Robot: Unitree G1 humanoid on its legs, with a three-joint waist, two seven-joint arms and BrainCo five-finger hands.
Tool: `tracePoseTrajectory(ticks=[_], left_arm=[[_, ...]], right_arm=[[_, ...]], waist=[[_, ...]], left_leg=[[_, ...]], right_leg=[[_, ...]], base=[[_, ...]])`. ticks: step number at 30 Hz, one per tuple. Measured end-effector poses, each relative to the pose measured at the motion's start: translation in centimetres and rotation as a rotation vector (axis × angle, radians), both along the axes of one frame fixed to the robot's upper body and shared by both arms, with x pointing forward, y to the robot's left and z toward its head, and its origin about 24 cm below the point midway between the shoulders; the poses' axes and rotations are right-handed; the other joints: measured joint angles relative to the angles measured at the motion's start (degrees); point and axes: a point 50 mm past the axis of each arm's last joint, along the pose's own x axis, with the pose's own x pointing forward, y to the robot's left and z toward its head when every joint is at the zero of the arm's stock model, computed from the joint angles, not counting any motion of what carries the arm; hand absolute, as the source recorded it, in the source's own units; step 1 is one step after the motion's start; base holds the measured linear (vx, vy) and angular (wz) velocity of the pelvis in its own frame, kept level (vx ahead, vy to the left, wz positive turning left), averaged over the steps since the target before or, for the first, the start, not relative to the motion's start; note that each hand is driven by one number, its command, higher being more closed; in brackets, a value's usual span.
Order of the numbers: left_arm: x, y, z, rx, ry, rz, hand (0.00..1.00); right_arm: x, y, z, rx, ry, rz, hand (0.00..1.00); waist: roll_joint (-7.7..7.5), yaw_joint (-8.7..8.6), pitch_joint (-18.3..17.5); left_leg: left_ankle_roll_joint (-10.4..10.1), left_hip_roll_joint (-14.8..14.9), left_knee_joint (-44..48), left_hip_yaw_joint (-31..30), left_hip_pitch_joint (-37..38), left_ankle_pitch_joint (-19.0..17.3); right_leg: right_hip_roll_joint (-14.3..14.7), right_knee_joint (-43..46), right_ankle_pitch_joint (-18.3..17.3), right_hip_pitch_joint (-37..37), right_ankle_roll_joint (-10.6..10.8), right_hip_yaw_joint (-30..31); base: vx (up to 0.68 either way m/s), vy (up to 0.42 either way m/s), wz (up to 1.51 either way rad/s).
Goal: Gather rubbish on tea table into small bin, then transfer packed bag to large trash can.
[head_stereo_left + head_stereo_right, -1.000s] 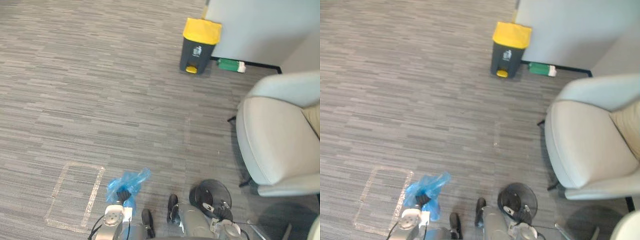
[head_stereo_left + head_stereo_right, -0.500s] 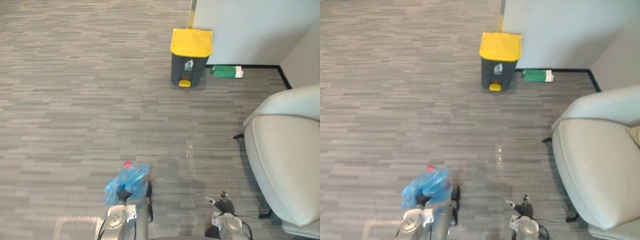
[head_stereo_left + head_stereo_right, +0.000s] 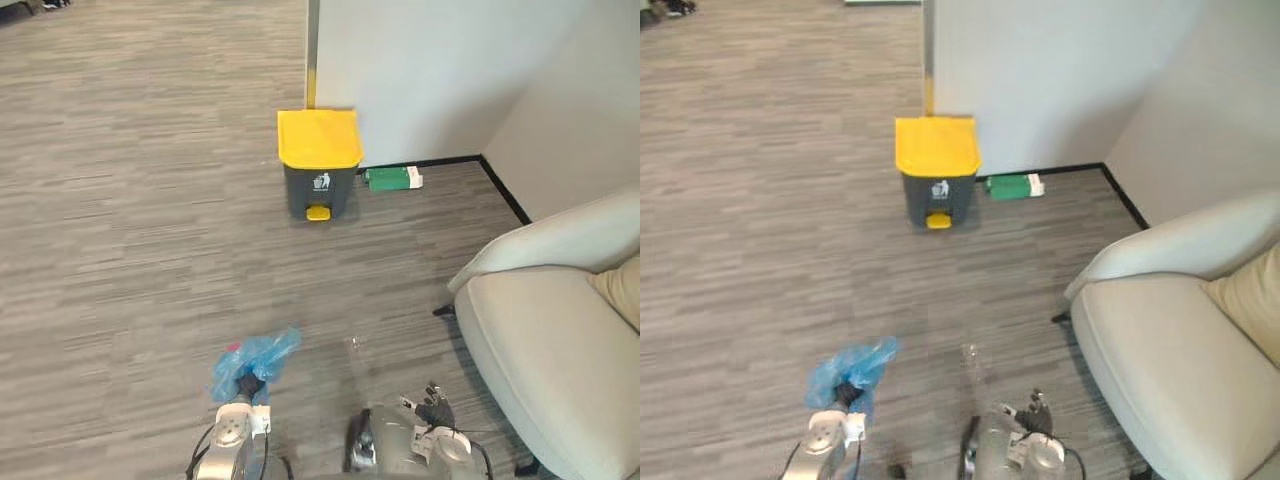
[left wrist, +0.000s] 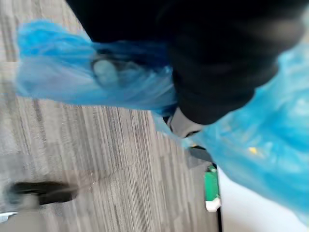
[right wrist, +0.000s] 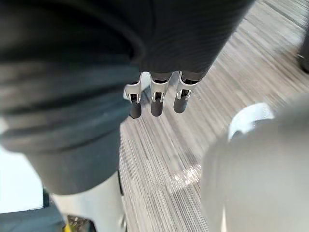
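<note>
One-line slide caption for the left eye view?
Left hand grips the blue bag, yellow-lidded trash can ahead against the wall; right hand open, armchair on the right.

Light: bright and even across the floor (image 3: 150, 200).
Shadows: soft, under the armchair (image 3: 545, 345), at the bin (image 3: 318, 165) base.
Glare: pale sheen on floor.
</note>
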Motion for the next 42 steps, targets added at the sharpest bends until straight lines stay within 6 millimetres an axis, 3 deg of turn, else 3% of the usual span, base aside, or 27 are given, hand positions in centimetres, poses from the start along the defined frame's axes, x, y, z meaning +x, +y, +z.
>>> tracePoseTrajectory(ticks=[1,3,4,5,6,9,10,12,13,14,15,16,18,21,23,24,25,26,27,29,31,32,35,38,40,42], left_arm=[[0.0,0.1,0.0,0.003,0.001,-0.001,1.00],[0.1,-0.3,0.0,0.005,0.001,-0.022,1.00],[0.5,-0.7,0.1,-0.007,-0.010,-0.024,1.00],[0.6,-0.9,0.2,-0.012,-0.016,-0.023,1.00],[0.8,-1.7,0.8,-0.042,-0.050,-0.021,1.00],[1.0,-2.3,1.3,-0.064,-0.075,-0.025,1.00],[1.0,-2.4,1.4,-0.065,-0.081,-0.032,1.00],[1.0,-2.4,1.3,-0.065,-0.076,-0.033,1.00],[0.7,-2.4,1.1,-0.066,-0.064,-0.032,1.00],[0.4,-2.4,0.9,-0.067,-0.054,-0.032,1.00],[0.1,-2.4,0.7,-0.063,-0.042,-0.036,1.00],[0.0,-2.1,0.5,-0.049,-0.028,-0.041,1.00],[0.2,-1.1,0.6,-0.014,-0.032,-0.055,1.00],[-0.3,-0.2,0.4,0.012,-0.018,-0.055,1.00],[-0.9,-0.2,0.0,0.011,0.003,-0.050,1.00],[-1.3,-0.2,-0.1,0.012,0.015,-0.051,1.00],[-1.4,-0.3,-0.2,0.012,0.021,-0.053,1.00],[-1.6,-0.3,-0.3,0.011,0.027,-0.053,1.00],[-1.6,0.0,-0.3,0.019,0.027,-0.043,1.00],[-1.4,0.4,-0.2,0.028,0.023,-0.036,1.00],[-1.1,0.6,-0.1,0.037,0.014,-0.036,1.00],[-1.1,0.8,-0.4,0.048,0.031,-0.038,1.00],[-1.2,-0.2,-0.5,0.018,0.031,-0.041,1.00],[-1.4,-1.0,-0.1,-0.017,0.007,-0.040,1.00],[-0.9,-1.8,0.6,-0.051,-0.028,-0.065,1.00],[-0.6,-2.1,0.7,-0.060,-0.037,-0.082,1.00]], right_arm=[[0.3,-0.1,0.1,-0.007,-0.003,0.003,0.00],[0.8,-0.4,0.4,-0.010,-0.021,-0.008,0.00],[0.3,-0.4,0.2,-0.004,-0.013,-0.024,0.00],[0.1,-0.3,0.2,-0.001,-0.010,-0.024,0.00],[0.1,0.4,0.4,0.012,-0.030,-0.009,0.00],[0.6,0.8,0.7,0.021,-0.061,-0.010,0.00],[0.8,0.9,0.8,0.022,-0.066,-0.008,0.00],[1.0,0.9,0.8,0.027,-0.068,-0.020,0.00],[0.9,0.5,0.8,0.023,-0.064,-0.037,0.00],[0.6,0.1,0.7,0.014,-0.053,-0.049,0.00],[0.0,-0.5,0.3,0.003,-0.023,-0.058,0.00],[-0.1,-0.2,0.0,0.013,0.002,-0.059,0.00],[-0.6,0.0,-0.4,0.024,0.026,-0.067,0.00],[-0.2,0.3,-0.2,0.029,0.016,-0.060,0.00],[0.0,0.3,-0.2,0.028,0.012,-0.056,0.00],[-0.3,0.3,-0.3,0.028,0.022,-0.056,0.00],[-0.3,0.2,-0.3,0.026,0.022,-0.056,0.00],[-0.7,0.3,-0.5,0.029,0.034,-0.057,0.00],[-1.0,0.4,-0.6,0.029,0.043,-0.047,0.00],[-1.2,0.4,-0.6,0.027,0.048,-0.037,0.00],[-1.4,0.4,-0.7,0.026,0.053,-0.034,0.00],[-1.9,0.2,-1.0,0.022,0.077,-0.039,0.00],[-2.1,-0.1,-1.0,0.017,0.082,-0.049,0.00],[-2.4,0.1,-0.8,0.026,0.060,-0.062,0.00],[-2.3,0.1,-0.5,0.025,0.039,-0.069,0.00],[-2.0,-0.1,-0.5,0.023,0.032,-0.076,0.00]], waist=[[0.69,0.13,-0.1],[1.89,-0.21,0.3],[2.42,-0.52,0.7],[2.47,-0.61,0.7],[2.68,0.48,1.1],[1.98,2.16,0.9],[1.22,2.54,0.9],[0.66,3.37,1.1],[0.55,3.35,1.2],[0.87,3.33,1.1],[2.12,3.39,0.4],[0.67,3.34,-0.1],[-1.30,3.00,-1.0],[-1.36,3.24,-1.2],[-0.70,2.98,-1.0],[-1.11,2.93,-0.9],[-0.81,2.72,-0.7],[-0.31,2.41,-0.4],[-0.52,2.34,-0.5],[-0.09,1.85,-0.4],[-0.99,1.65,-0.9],[-1.75,1.41,-1.5],[0.54,1.57,-1.9],[1.17,2.30,-1.1],[0.21,2.76,-0.8],[0.22,3.07,-1.4]], left_leg=[[0.0,0.9,0.3,-0.8,-0.2,0.2],[-1.2,2.1,6.4,-5.4,-0.7,1.4],[-2.7,3.9,18.9,-7.4,-3.8,5.2],[-2.7,4.7,25.1,-7.5,-5.9,7.9],[-2.6,8.2,43.1,-6.0,-13.4,9.9],[-1.3,9.6,51.9,-2.9,-21.6,5.4],[-0.3,9.5,50.0,-1.0,-24.9,3.9],[0.5,8.6,37.1,1.9,-27.8,3.1],[0.7,6.7,26.7,2.3,-27.8,4.1],[1.0,5.1,17.2,2.0,-27.3,8.6],[0.8,4.2,10.5,0.8,-27.0,16.6],[1.3,2.9,10.4,1.5,-26.5,17.2],[2.0,0.2,7.9,1.9,-25.5,16.8],[2.9,-1.5,5.6,3.5,-22.2,15.3],[3.0,-1.8,4.8,3.5,-18.9,12.3],[3.7,-2.6,3.2,3.1,-16.2,11.1],[3.9,-2.7,2.3,2.9,-14.9,10.5],[4.2,-2.7,1.8,2.6,-13.2,9.5],[4.2,-2.6,1.8,2.2,-11.5,8.4],[4.1,-2.3,1.7,1.5,-9.7,7.5],[2.2,-2.6,2.2,0.3,-9.0,6.5],[0.9,-3.0,3.7,-1.9,-8.9,5.0],[-0.6,-0.2,8.2,-2.3,-10.2,4.1],[-2.1,5.3,29.4,0.2,-16.6,3.3],[0.7,8.7,35.8,3.6,-20.2,1.4],[1.3,9.2,31.0,3.7,-22.4,1.3]], right_leg=[[0.3,1.7,-1.1,-0.3,-0.2,0.1],[0.3,10.3,-8.5,-1.1,-2.1,-1.3],[0.6,11.1,-12.5,3.6,-2.1,-3.3],[0.9,10.1,-13.2,5.8,-2.1,-3.7],[2.4,6.2,-14.5,12.5,-2.9,-3.6],[2.7,2.9,-15.9,18.1,-3.0,-3.0],[2.4,0.8,-16.2,20.6,-2.5,-2.5],[1.3,-1.2,-16.4,24.1,-1.8,-2.1],[0.4,-1.8,-17.2,25.7,-0.4,-1.6],[0.4,-1.8,-18.1,26.9,1.1,-1.3],[1.0,-1.7,-19.7,27.5,3.6,-0.2],[-0.6,-2.1,-19.9,27.9,4.0,0.3],[-3.1,-3.5,-19.2,29.0,4.9,0.3],[-4.6,-1.1,-16.7,29.1,7.8,2.2],[-5.5,11.2,-16.4,25.1,8.4,4.0],[-7.6,23.7,-13.1,19.8,9.0,4.7],[-8.1,28.5,-12.0,17.7,9.0,4.8],[-8.0,33.3,-15.3,14.7,7.5,5.1],[-7.1,34.0,-19.4,12.0,6.3,4.6],[-5.2,29.2,-21.3,9.1,5.6,3.6],[-2.6,15.4,-18.3,8.5,3.6,3.0],[-2.4,10.1,-13.5,9.3,1.7,3.0],[-0.8,6.5,-14.8,12.3,1.4,0.6],[0.8,3.1,-15.6,19.6,0.2,-1.0],[0.6,1.1,-16.5,23.6,0.5,-1.4],[-0.1,0.7,-16.7,23.7,0.8,-1.3]], base=[[0.74,-0.239,0.23],[0.71,-0.256,0.20],[0.59,-0.212,0.45],[0.67,-0.206,0.44],[0.41,-0.082,0.07],[0.40,-0.040,-0.15],[0.51,0.007,-0.27],[0.48,0.057,-0.28],[0.43,0.122,-0.15],[0.43,0.147,-0.19],[0.39,0.146,-0.09],[0.37,0.149,0.09],[0.36,0.135,0.24],[0.33,0.136,-0.10],[0.23,0.129,-0.17],[0.17,0.067,0.03],[0.25,0.069,0.14],[0.26,0.033,0.17],[0.26,0.029,0.18],[0.25,-0.035,0.29],[0.31,-0.094,0.51],[0.25,-0.088,0.53],[0.33,-0.092,0.34],[0.32,-0.072,0.18],[0.26,0.029,0.10],[0.16,0.085,-0.07]])
